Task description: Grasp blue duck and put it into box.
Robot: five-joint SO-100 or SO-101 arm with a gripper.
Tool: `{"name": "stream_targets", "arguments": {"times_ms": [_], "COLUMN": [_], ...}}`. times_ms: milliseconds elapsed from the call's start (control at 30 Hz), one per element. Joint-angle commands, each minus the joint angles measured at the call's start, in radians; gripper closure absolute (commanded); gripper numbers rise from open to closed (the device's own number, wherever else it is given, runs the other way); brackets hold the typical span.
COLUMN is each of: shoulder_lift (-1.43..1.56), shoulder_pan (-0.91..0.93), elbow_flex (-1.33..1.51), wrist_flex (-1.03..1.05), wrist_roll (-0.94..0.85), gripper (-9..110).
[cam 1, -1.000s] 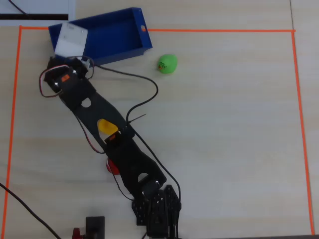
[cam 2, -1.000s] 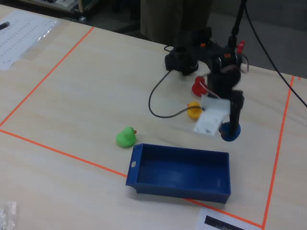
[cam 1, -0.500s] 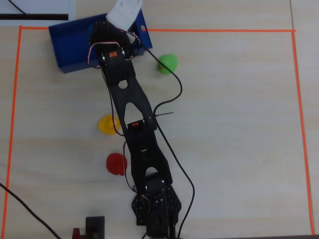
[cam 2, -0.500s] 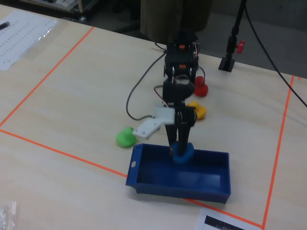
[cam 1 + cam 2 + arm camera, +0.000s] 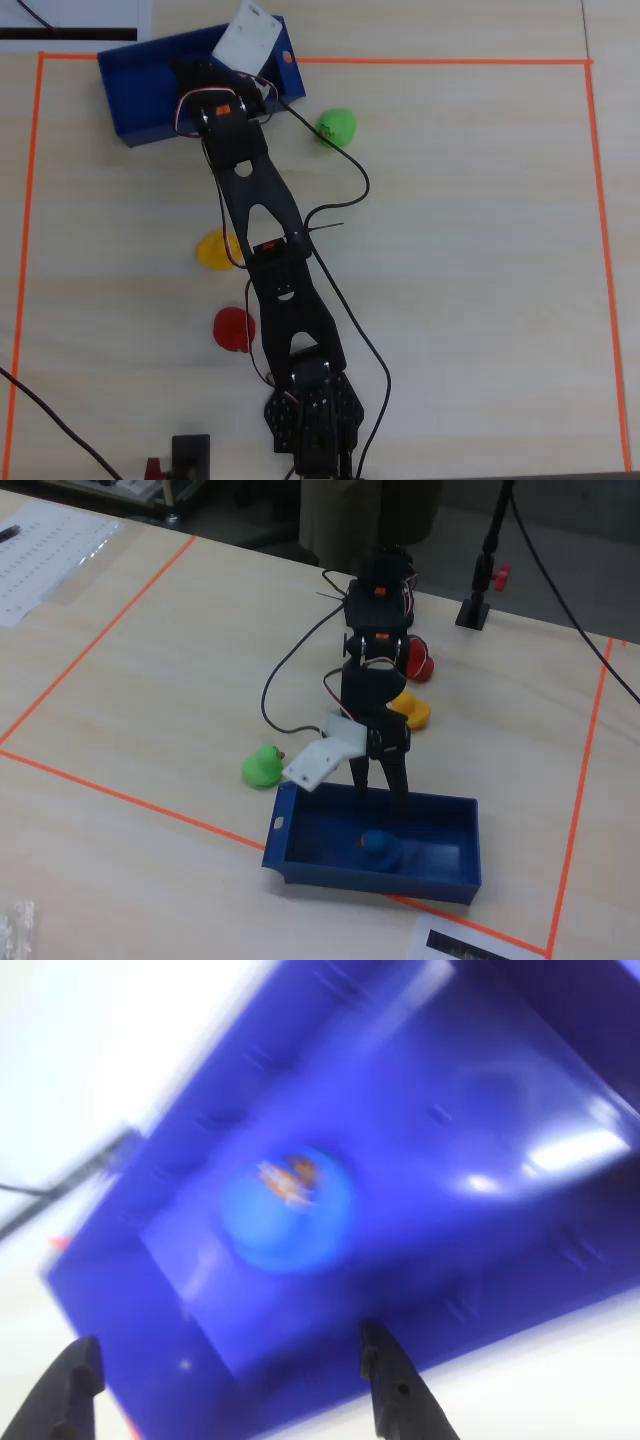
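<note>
The blue duck (image 5: pixel 380 848) lies on the floor of the dark-blue box (image 5: pixel 440 885), free of the fingers. In the blurred wrist view the duck (image 5: pixel 290 1205) sits in the middle of the box floor (image 5: pixel 480 1110), orange beak up. My gripper (image 5: pixel 380 798) hangs just above the duck, pointing down into the box, open and empty. In the wrist view its two black fingertips (image 5: pixel 378 1360) stand wide apart around my gripper's centre (image 5: pixel 225 1355). In the overhead view the arm's wrist covers the duck, and the box (image 5: pixel 145 95) lies at the top left.
A green duck (image 5: pixel 337 126) (image 5: pixel 262 767) sits beside the box. A yellow duck (image 5: pixel 215 250) (image 5: pixel 412 712) and a red duck (image 5: pixel 235 328) (image 5: pixel 418 658) lie beside the arm. Orange tape (image 5: pixel 595 250) borders the work area. A black cable (image 5: pixel 355 170) trails across the table.
</note>
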Motion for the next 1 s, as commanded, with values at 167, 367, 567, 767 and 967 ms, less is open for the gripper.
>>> {"name": "stream_targets", "arguments": {"times_ms": [167,367,567,767,967], "shoulder_lift": [1.043,1.503,1.924,2.318,2.513], "shoulder_pan": [0.02,0.074,0.189,0.233,0.23], "elbow_flex": [1.204,1.911,2.404,2.689,2.717], "wrist_flex": [-0.296,-0.479,-0.535,-0.407,-0.141], "wrist_roll": [-0.178,-0.29,-0.402,-0.446,-0.457], "gripper": [101,101,101,101,101]}}
